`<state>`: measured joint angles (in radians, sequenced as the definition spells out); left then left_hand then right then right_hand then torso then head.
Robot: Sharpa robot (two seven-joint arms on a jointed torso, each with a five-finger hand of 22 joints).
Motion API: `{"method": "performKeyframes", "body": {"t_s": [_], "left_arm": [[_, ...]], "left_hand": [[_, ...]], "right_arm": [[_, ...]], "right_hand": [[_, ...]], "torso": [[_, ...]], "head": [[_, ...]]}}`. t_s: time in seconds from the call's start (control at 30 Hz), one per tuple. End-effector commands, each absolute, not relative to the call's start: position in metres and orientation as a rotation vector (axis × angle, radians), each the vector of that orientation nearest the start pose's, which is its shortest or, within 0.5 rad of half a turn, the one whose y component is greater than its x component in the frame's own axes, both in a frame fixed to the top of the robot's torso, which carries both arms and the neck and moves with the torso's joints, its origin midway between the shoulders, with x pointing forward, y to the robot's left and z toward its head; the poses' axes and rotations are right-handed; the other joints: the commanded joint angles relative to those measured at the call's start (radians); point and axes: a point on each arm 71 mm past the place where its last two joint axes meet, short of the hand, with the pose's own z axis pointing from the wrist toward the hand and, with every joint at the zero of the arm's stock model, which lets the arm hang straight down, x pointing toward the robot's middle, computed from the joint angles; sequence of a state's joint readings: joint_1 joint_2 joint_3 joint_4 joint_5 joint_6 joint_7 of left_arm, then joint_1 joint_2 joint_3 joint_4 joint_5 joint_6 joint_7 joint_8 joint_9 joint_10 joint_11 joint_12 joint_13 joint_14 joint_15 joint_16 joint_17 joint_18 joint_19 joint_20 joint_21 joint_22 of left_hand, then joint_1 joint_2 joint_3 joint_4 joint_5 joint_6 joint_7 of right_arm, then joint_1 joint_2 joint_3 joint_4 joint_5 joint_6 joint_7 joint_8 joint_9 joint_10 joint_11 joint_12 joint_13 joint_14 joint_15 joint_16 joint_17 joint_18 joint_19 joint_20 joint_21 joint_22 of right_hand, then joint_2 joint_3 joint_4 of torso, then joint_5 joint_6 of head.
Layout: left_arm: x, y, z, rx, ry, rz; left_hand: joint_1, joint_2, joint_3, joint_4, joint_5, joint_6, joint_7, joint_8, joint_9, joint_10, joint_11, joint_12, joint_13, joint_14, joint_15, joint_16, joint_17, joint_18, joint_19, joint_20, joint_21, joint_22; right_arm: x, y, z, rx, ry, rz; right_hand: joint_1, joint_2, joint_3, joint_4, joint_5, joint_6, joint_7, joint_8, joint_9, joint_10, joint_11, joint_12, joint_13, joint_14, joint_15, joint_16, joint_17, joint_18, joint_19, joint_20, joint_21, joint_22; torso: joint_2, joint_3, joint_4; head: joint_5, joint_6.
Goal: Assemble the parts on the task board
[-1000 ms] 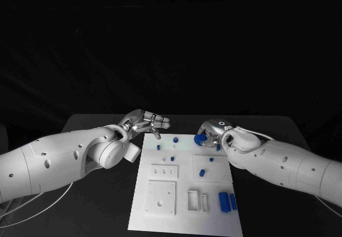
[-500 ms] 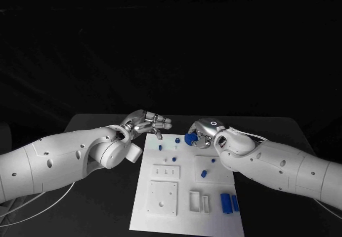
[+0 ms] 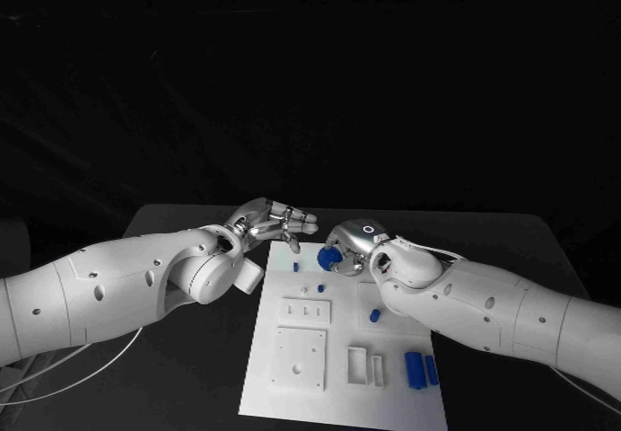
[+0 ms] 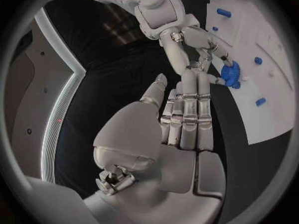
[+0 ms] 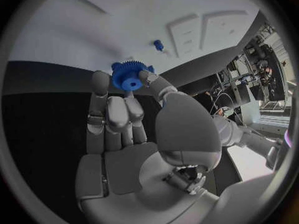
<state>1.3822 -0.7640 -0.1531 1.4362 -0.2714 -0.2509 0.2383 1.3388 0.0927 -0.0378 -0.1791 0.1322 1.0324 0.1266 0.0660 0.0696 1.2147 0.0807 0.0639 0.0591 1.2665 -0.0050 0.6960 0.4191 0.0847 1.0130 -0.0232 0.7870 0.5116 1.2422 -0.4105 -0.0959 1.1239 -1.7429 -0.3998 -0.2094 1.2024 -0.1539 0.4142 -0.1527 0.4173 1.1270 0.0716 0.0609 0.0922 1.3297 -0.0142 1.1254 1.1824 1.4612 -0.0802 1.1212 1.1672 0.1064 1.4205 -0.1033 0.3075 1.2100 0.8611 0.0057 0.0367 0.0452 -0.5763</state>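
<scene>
The right robot hand pinches a small, toothed blue plastic gear by its rim; we judge it light, stiff, slippery.

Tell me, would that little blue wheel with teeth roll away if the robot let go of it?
Probably, if it landed on its edge: the small blue toothed gear is round, though its teeth might slow it. It looks stiff, like hard plastic, keeping its shape in the fingertips of the right hand. It seems light, since fingertips alone carry it above the white task board.
</scene>
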Motion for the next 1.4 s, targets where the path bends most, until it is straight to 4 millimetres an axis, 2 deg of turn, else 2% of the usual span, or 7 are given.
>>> {"method": "performKeyframes", "body": {"t_s": [0.03,0.17,0.37,0.73,0.9,1.07,1.4], "left_arm": [[0.518,0.185,-0.138,-0.714,1.629,-1.408],[0.518,0.185,-0.138,-0.714,1.630,-1.409],[0.518,0.183,-0.138,-0.712,1.631,-1.411],[0.519,0.181,-0.138,-0.710,1.633,-1.413],[0.519,0.180,-0.138,-0.709,1.634,-1.415],[0.519,0.180,-0.138,-0.709,1.634,-1.414],[0.519,0.179,-0.138,-0.708,1.636,-1.415]], "left_hand": [[0.000,0.006,-0.005,-0.002,0.001,-0.003,0.005,0.003,0.001,-0.006,-0.002,-0.002,0.002,-0.003,0.004,-0.004,-0.001,0.007,0.001,0.004,-0.006,-0.001],[0.000,0.006,-0.005,-0.002,0.001,-0.003,0.005,0.003,0.001,-0.006,-0.002,-0.002,0.002,-0.003,0.004,-0.004,-0.001,0.007,0.001,0.004,-0.006,-0.001],[0.000,0.006,-0.005,-0.002,0.001,-0.003,0.005,0.003,0.001,-0.006,-0.002,-0.002,0.002,-0.003,0.004,-0.004,-0.001,0.007,0.001,0.004,-0.006,-0.001],[0.000,0.006,-0.005,-0.002,0.001,-0.003,0.005,0.003,0.001,-0.006,-0.002,-0.002,0.002,-0.003,0.004,-0.004,-0.001,0.007,0.001,0.004,-0.006,-0.001],[-0.001,0.005,-0.006,0.000,0.000,-0.004,0.005,0.003,0.001,-0.006,-0.001,-0.002,0.002,-0.002,0.005,-0.004,-0.001,0.007,0.002,0.004,-0.007,-0.001],[-0.001,0.005,-0.006,0.000,0.000,-0.004,0.005,0.003,0.001,-0.006,-0.001,-0.002,0.002,-0.002,0.005,-0.004,-0.001,0.007,0.002,0.004,-0.007,-0.001],[-0.001,0.005,-0.006,0.000,0.000,-0.004,0.005,0.003,0.001,-0.006,-0.001,-0.002,0.002,-0.002,0.005,-0.004,-0.001,0.007,0.002,0.004,-0.007,-0.001]], "right_arm": [[0.542,-0.081,-0.194,-0.414,1.469,0.438],[0.541,-0.074,-0.200,-0.423,1.477,0.440],[0.539,-0.067,-0.209,-0.436,1.489,0.438],[0.542,-0.063,-0.221,-0.442,1.504,0.414],[0.543,-0.062,-0.222,-0.440,1.504,0.407],[0.544,-0.062,-0.223,-0.436,1.499,0.402],[0.546,-0.061,-0.222,-0.430,1.487,0.401]], "right_hand": [[0.013,0.001,0.001,0.007,-0.003,0.027,0.008,0.002,0.000,0.005,-0.002,-0.004,0.000,-0.001,-0.007,-0.001,-0.001,-0.010,0.004,0.000,-0.005,0.001],[0.013,0.001,0.002,0.007,-0.003,0.025,0.008,0.002,0.000,0.005,-0.002,-0.005,0.000,-0.002,-0.007,-0.002,-0.002,-0.010,0.004,0.000,-0.006,0.001],[0.013,0.001,0.003,0.008,-0.005,0.023,0.009,0.002,-0.001,0.004,-0.002,-0.007,-0.001,-0.002,-0.007,-0.003,-0.003,-0.011,0.004,0.000,-0.008,0.001],[0.013,0.000,0.005,0.008,-0.011,0.018,0.010,0.002,-0.004,0.003,-0.001,-0.010,-0.004,-0.002,-0.006,-0.007,-0.007,-0.011,0.006,0.000,-0.012,0.001],[0.014,0.001,0.006,0.008,-0.016,0.016,0.011,0.002,-0.005,0.002,-0.001,-0.011,-0.005,-0.002,-0.006,-0.009,-0.009,-0.011,0.006,0.000,-0.014,0.001],[0.015,0.001,0.008,0.008,-0.020,0.014,0.011,0.002,-0.005,0.002,0.000,-0.013,-0.006,-0.002,-0.006,-0.009,-0.010,-0.010,0.007,0.001,-0.015,0.001],[0.016,-0.003,0.018,0.006,-0.027,0.002,0.015,0.002,-0.010,-0.001,0.002,-0.018,-0.012,-0.003,-0.005,-0.013,-0.013,-0.009,0.007,0.002,-0.019,0.003]], "torso": [[0.000,0.0010,-0.0010],[0.000,0.0028,-0.0027],[0.000,0.0008,-0.0007],[0.000,0.0024,-0.0002],[0.000,0.0022,-0.0009],[-0.001,0.0027,-0.0045],[0.000,0.0030,-0.0031]], "head": [[0.003,0.000],[0.005,-0.003],[0.004,-0.002],[0.008,-0.003],[0.012,-0.004],[0.015,-0.003],[0.017,-0.004]]}}
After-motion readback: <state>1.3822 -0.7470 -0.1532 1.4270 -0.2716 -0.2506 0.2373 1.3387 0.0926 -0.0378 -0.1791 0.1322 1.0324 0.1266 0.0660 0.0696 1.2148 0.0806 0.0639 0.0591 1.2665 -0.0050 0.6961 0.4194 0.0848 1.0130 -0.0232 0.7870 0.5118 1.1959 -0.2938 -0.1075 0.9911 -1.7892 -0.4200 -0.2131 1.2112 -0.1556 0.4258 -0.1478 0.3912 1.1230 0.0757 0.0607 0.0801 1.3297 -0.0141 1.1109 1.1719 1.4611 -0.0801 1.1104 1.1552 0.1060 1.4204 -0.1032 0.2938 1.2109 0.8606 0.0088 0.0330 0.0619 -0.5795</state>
